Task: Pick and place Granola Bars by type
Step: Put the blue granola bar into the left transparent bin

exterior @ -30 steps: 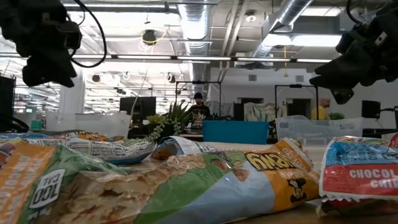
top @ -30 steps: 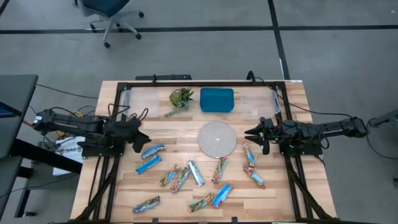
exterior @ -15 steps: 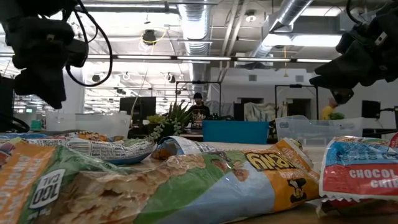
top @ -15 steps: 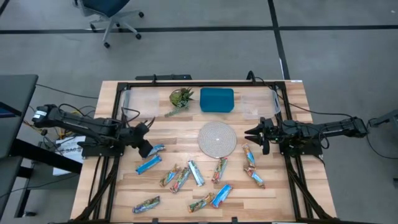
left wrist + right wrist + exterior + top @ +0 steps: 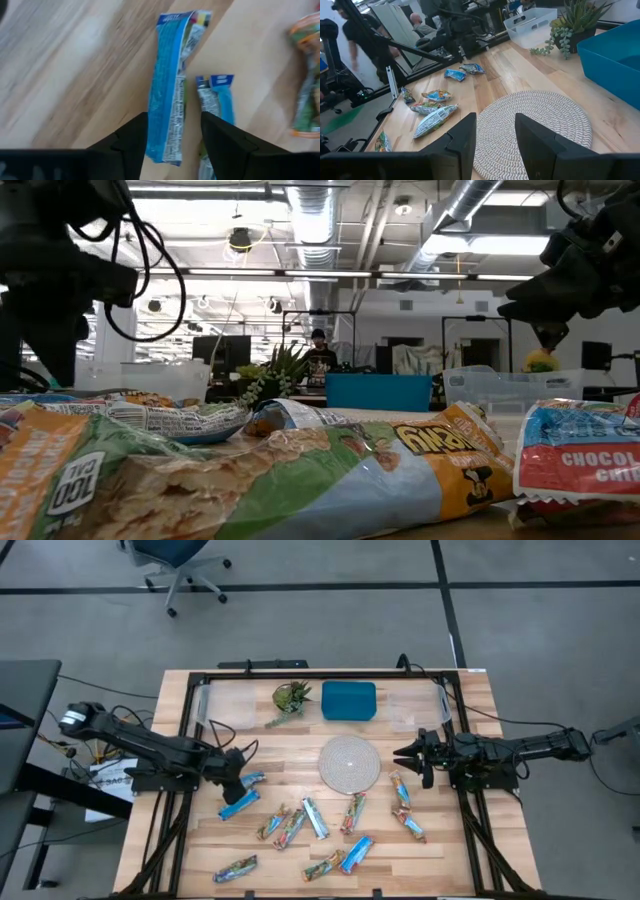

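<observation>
Step in hand: a pick approach is judged to be under way. The left gripper (image 5: 237, 787) is lowered over the left part of the light wooden slatted table (image 5: 470, 705), and its two dark fingers (image 5: 131, 142) are held apart, astride the near end of a bright blue shiny wrapped granola bar (image 5: 168, 85). Nothing is gripped yet.

Next move, as judged: the fingers are to be lowered fully to the table and closed across the bar's narrow width, and the bar is then to be lifted clear of a second, smaller blue wrapped bar (image 5: 216, 105) lying just beside it, which could be caught or nudged.

Right gripper (image 5: 408, 753): held above the table's right side, beside the round pale woven mat (image 5: 349, 763); its fingers (image 5: 462, 140) are parted and empty. This arm is taken to be waiting.

Task items: about a dozen small foil-wrapped granola bars (image 5: 314, 818) are scattered over the front half of the table, unsorted, in blue, green-and-silver and orange-red wrappers. A short row of orange-red bars (image 5: 401, 792) lies just right of the mat. The wrappers are crinkled and glossy, with crimped ends.

Other items: a deep blue rectangular bin (image 5: 349, 700), a green leafy artificial plant (image 5: 291, 697) and clear plastic trays (image 5: 228, 703) are set along the far edge.
</observation>
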